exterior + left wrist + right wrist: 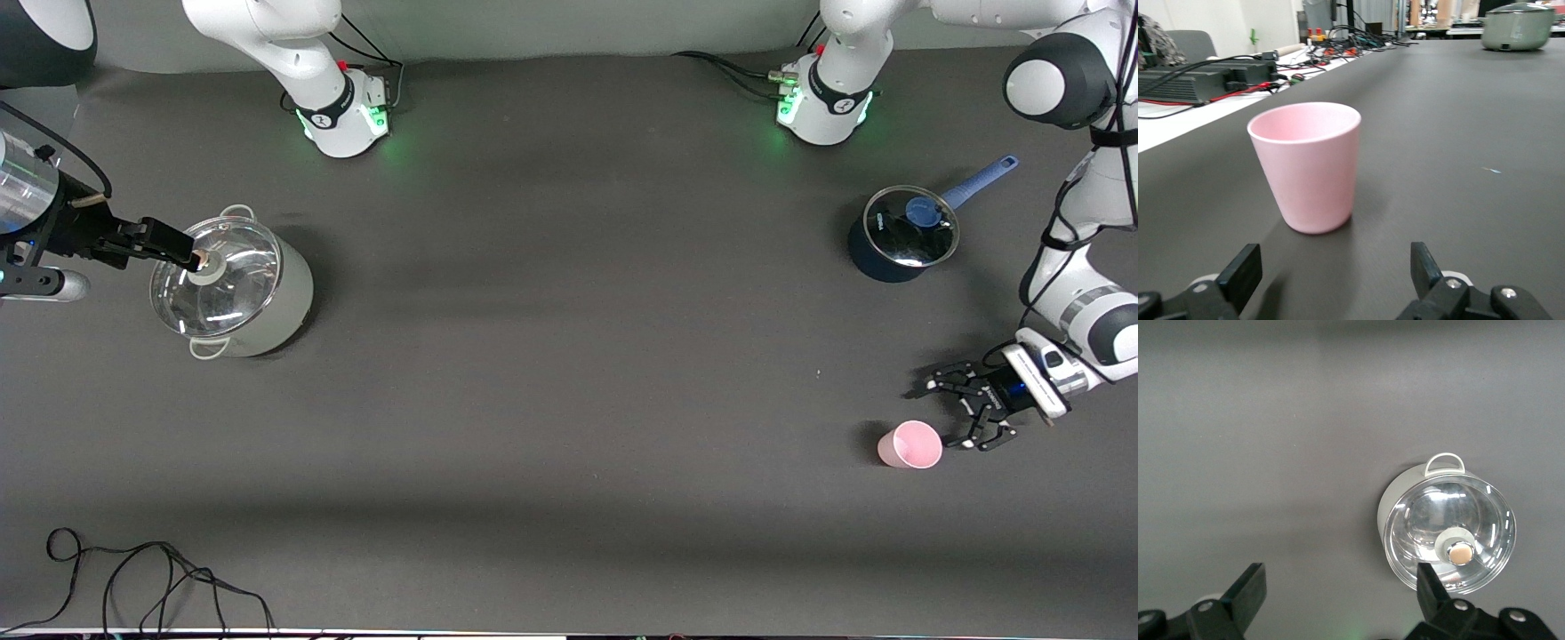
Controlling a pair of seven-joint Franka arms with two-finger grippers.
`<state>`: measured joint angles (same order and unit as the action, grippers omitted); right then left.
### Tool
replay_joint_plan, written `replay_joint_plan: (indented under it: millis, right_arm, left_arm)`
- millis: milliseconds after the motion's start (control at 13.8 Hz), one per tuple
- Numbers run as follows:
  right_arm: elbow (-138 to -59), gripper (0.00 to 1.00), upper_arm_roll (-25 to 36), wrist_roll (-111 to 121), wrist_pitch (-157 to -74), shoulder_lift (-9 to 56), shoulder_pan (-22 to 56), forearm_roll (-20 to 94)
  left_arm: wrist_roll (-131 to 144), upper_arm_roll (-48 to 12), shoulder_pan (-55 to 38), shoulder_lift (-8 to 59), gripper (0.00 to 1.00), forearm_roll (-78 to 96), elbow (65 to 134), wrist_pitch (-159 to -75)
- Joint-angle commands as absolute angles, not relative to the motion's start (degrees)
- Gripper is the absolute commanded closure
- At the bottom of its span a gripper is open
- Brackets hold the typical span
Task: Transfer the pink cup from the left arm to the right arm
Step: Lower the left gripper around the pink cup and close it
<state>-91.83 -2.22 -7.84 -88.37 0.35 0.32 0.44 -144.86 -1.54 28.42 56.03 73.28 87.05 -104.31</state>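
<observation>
Pink plastic, small and tapered, the cup (910,444) stands upright on the dark surface (569,356) toward the left arm's end, at about four o'clock in the front view and nearer to the front camera than the blue saucepan (900,235), which sits at about two o'clock with its glass lid on. Nothing grips the cup, so by my reading the handover has barely begun: the pick-up, the carry toward the middle and the pass to the other arm are all left to do. The left end effector (965,411) sits low just beside the cup, its fingers spread wide; in the left wrist view the cup (1306,163) stands free ahead of the two dark fingertips (1239,273), clear of both, so a short advance should bring it between them. The right arm (36,222) is at about nine o'clock, well apart from the cup, and appears to be waiting. The right end effector (191,258) hangs over the grey pot (233,289) and its glass lid (213,276), fingers spread in the right wrist view with the lid's knob (1461,553) visible below. It must travel toward the cup's end, or meet the left arm midway, before any exchange.
</observation>
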Motion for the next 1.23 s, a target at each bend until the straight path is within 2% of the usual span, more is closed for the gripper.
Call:
replay_joint_plan:
  millis: [0, 362, 434, 723, 940, 1013, 1157]
  right_arm:
    - [-92.1, 0.00, -2.3, -7.4, -88.2, -0.2, 0.2, 1.5]
    - [-92.2, 0.00, -2.3, -7.4, -88.1, -0.3, 0.1, 1.5]
    - [-92.2, 0.00, -2.3, -7.4, -88.1, -0.3, 0.2, 1.5]
    - [-92.3, 0.00, -2.3, -7.4, -88.1, -0.4, 0.1, 1.5]
    - [-92.4, 0.00, -2.3, -7.4, -88.0, -0.4, 0.2, 1.5]
    - [-92.3, 0.00, -2.3, -7.4, -88.1, -0.4, 0.2, 1.5]
    - [-92.4, 0.00, -2.3, -7.4, -88.0, -0.4, 0.1, 1.5]
  left_arm:
    - [-146.3, -1.6, 25.5, 55.1, 0.01, 79.1, 89.4, -106.9]
    - [-146.4, -1.8, 23.2, 55.1, 0.01, 83.2, 90.2, -109.8]
    - [-146.4, -1.8, 23.2, 55.1, 0.04, 83.3, 90.4, -110.0]
    - [-146.3, -1.8, 22.5, 55.1, 0.46, 84.6, 90.5, -110.1]
    - [-146.3, -1.8, 22.5, 55.0, 0.62, 84.7, 90.8, -110.1]
    - [-146.2, -1.8, 22.4, 54.9, 0.71, 85.4, 90.9, -110.4]
    - [-144.9, -2.0, 21.8, 54.0, 0.74, 86.0, 92.3, -110.6]
